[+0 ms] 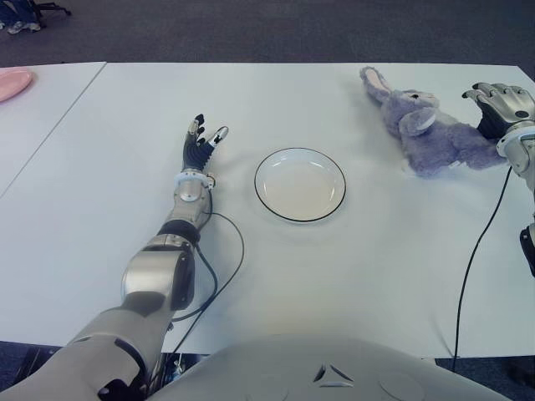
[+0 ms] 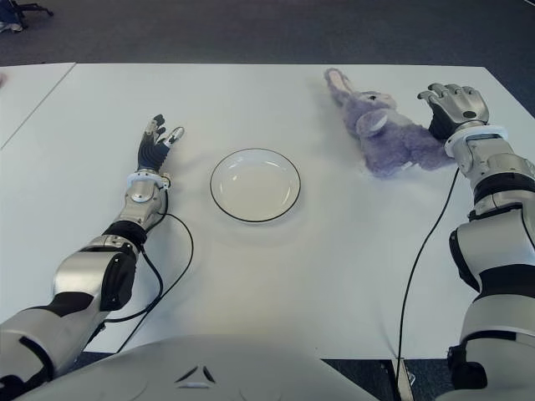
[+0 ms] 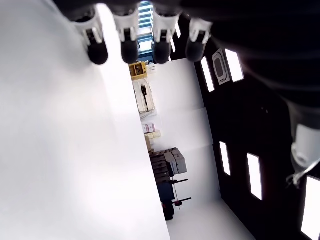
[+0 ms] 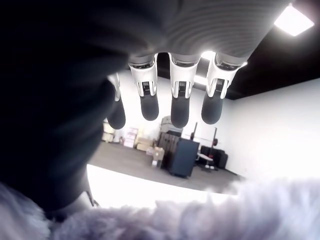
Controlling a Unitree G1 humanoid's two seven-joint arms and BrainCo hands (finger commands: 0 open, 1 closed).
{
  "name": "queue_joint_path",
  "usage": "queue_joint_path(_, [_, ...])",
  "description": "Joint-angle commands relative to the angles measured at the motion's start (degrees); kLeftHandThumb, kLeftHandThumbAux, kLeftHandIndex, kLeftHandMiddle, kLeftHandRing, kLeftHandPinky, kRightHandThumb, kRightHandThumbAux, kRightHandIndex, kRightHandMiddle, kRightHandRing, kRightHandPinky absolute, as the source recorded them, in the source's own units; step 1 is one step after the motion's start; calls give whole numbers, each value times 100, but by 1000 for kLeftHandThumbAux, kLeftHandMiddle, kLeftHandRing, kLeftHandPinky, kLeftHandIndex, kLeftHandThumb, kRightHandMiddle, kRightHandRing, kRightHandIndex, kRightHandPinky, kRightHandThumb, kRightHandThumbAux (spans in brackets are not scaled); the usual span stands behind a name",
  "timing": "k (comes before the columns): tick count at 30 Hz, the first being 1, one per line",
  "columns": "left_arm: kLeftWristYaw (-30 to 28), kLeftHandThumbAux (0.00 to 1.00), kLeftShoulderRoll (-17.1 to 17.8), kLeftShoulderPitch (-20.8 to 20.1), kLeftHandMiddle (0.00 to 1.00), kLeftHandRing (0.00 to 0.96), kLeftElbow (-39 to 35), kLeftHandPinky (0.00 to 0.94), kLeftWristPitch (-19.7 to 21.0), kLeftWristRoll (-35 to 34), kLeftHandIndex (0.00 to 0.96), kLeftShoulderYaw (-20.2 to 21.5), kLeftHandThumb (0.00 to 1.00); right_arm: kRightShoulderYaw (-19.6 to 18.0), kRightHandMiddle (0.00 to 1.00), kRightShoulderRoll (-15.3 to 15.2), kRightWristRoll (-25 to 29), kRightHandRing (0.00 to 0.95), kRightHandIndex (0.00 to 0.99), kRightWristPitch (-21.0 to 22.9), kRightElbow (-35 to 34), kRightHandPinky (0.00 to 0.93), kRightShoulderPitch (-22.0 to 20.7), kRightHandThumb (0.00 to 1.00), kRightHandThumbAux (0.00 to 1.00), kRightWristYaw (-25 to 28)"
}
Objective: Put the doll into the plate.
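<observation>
A: Where was the doll (image 1: 435,132)?

B: On the white worktop (image 1: 351,276), toward the far right. It was a purple plush rabbit lying on its side, ears pointing away toward the far edge.

A: And the plate (image 1: 300,185)?

B: Near the middle of the worktop, white with a dark rim, nothing in it. The doll lay well apart from it, to its right and a little farther back.

A: Which robot hand was at the doll?

B: The right robot hand (image 2: 451,106). It showed at the doll's right end, just beside or touching the fur; I could not tell which. In the right wrist view its fingers (image 4: 180,95) hung extended above the plush, not wrapped round it, so it was released and gripped nothing.

A: The left robot hand (image 1: 201,143)?

B: To the left of the plate, near it but apart. Its fingers (image 3: 129,41) were stretched out straight, holding nothing, close over the worktop.

A: Anything else there?

B: A dark cable (image 1: 219,276) looped beside the left forearm, another ran down the worktop below the right arm, and a pink thing (image 1: 12,83) lay at the far left on the neighbouring worktop.
</observation>
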Motion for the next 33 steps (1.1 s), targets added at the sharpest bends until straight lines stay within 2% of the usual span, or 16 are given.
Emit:
queue_joint_path(1, [-84,494,-325,1081,67,53,708,39,729,63,42,-57,0,147,77,-14,-162,85,125,-41,-72,114,-151,304,783,193])
queue_joint_path(8, [-90,493,-322,1083,61,48,712,33,727,73,31,-69,0,91,64,-188,-103,73,122,-219,-300,103,-231,305,781,249])
queue_joint_path(23, [-44,491,-335,1060,59,44,720,33,739,88,19,-89,0,230,60,-385,-315,65,123,-400,-606,97,-215,322,784,110])
queue_joint_path(28, [-49,490,-337,1056,63,46,718,32,735,84,20,-90,0,207,56,-597,-303,63,118,-767,-1038,102,146,327,782,-140])
queue_joint_path(33, [-56,489,-332,1059,66,49,717,37,719,80,22,-88,0,120,54,-941,-276,61,113,-1090,-1708,99,373,338,779,-72])
